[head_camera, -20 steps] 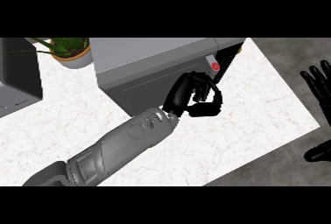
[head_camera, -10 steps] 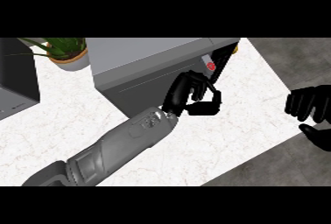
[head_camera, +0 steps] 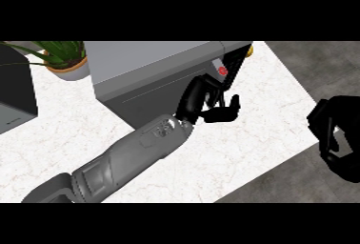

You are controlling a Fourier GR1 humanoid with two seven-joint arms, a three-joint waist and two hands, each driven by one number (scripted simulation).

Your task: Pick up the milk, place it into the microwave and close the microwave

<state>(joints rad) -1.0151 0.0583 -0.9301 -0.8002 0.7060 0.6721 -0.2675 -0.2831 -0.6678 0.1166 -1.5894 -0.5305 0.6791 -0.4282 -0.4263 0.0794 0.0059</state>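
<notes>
So nearest to the camera, the left forearm (head_camera: 126,162) is coming in from the counter's (head_camera: 260,133) front-left corner and slanting up across the white top toward the middle. Off at the counter's right edge, the right hand (head_camera: 325,119) is hanging over the grey floor, and partly over the counter's right corner. It's looking curled in on itself, and I'm not seeing anything in it. Further in, the left hand (head_camera: 204,107) is sitting right against the front face of the microwave (head_camera: 141,66), fingers curled in and the thumb sticking off to the right. It isn't wrapping around anything, and it's resting just below the red button (head_camera: 223,71). The milk isn't showing anywhere on the counter or in either hand, so I'm guessing it's already sitting inside the microwave. That's me reading it, though, not something I'm actually seeing. The door is looking pretty much flush with the box from this angle, but I can't tell if it's fully latched. So I'm thinking pick-up and placing are done and the closing push is either finishing or just needing a last bit. Back along the far edge, a potted plant (head_camera: 63,55) is sitting left of the microwave, and a dark box (head_camera: 14,95) is poking in at the counter's left edge.
</notes>
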